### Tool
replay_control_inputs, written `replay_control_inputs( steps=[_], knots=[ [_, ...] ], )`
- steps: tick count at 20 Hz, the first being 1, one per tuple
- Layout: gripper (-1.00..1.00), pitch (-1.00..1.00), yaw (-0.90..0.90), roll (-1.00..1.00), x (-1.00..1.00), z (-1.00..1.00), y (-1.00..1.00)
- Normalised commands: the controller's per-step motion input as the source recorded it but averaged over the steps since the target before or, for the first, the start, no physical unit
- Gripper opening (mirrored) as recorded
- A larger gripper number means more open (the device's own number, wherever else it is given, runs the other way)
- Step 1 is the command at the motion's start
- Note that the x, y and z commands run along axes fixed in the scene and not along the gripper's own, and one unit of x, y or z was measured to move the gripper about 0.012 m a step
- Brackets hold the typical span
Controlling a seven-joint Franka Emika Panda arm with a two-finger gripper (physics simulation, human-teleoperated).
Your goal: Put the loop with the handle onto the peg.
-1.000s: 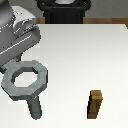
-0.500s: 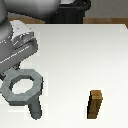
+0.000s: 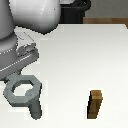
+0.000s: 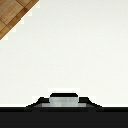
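Observation:
The loop with the handle (image 3: pixel 22 93) is a flat grey ring with an angular hole, low on the exterior view's left. Its stubby handle (image 3: pixel 35 109) points toward the view's upper left. My gripper (image 3: pixel 15 78) sits at the ring's handle, mostly hidden under the arm's white body, and appears shut on that handle. In the wrist view a grey strip of the loop (image 4: pixel 64 99) shows just above the gripper's dark body. The peg is the grey post under the ring, low on the exterior view's left.
A brown square wooden block (image 3: pixel 95 104) stands upright on the white table (image 3: pixel 80 60), on the exterior view's right. The arm's bulk fills the upper left. Wooden floor (image 4: pixel 11 14) shows past the table's corner in the wrist view.
The arm and the loop have shifted together, lower in the exterior view and slightly to its right. The brown block has stayed put.

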Motion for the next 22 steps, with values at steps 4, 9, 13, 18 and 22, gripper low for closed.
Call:
replay_control_inputs(
  steps=[4, 9, 13, 18, 22],
  knots=[
    [-1.00, 0.00, 0.00, 0.00, 0.00, -0.75, 0.00],
    [-1.00, 0.00, 0.00, 0.00, 0.00, -0.20, 0.00],
    [-1.00, 0.00, 0.00, 0.00, 0.00, 0.00, 0.00],
    [-1.00, 0.00, 0.00, 0.00, 0.00, 0.20, 0.00],
    [-1.00, 0.00, 0.00, 0.00, 0.00, 0.25, 0.50]
  ],
)
